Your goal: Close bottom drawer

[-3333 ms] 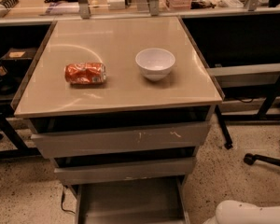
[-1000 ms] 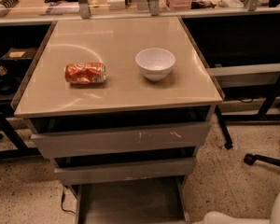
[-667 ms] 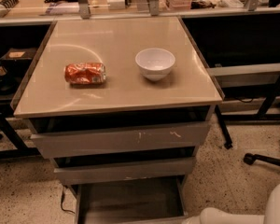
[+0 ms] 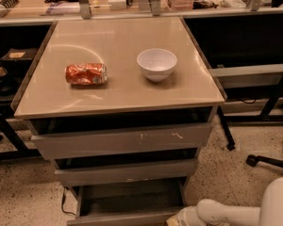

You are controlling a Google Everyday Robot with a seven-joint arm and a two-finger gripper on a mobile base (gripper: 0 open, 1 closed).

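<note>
Drawers of grey metal stand three deep under a glossy beige square surface (image 4: pixel 122 91); the narrow, shallow grey bottom drawer (image 4: pixel 127 199) is pulled out towards the camera, its flat floor open to view and its plain front at the lower edge of the view; above it the mid-width grey drawer (image 4: pixel 125 171) and the widest grey drawer (image 4: pixel 108 142), marked with white scratches, each stand slightly out; a crushed orange-red can (image 4: pixel 86 74) lies on its side at the left of the surface, well apart from a round white bowl (image 4: pixel 156 64) standing upright to its right; the robot's smooth white arm (image 4: pixel 236 214) lies across the lower right corner, low over the speckled floor (image 4: pixel 19 197); the pincer (image 4: pixel 175 219) at its tip is just beside the right end of the bottom drawer's front; whether the pincer is released or clenched I cannot tell.
</note>
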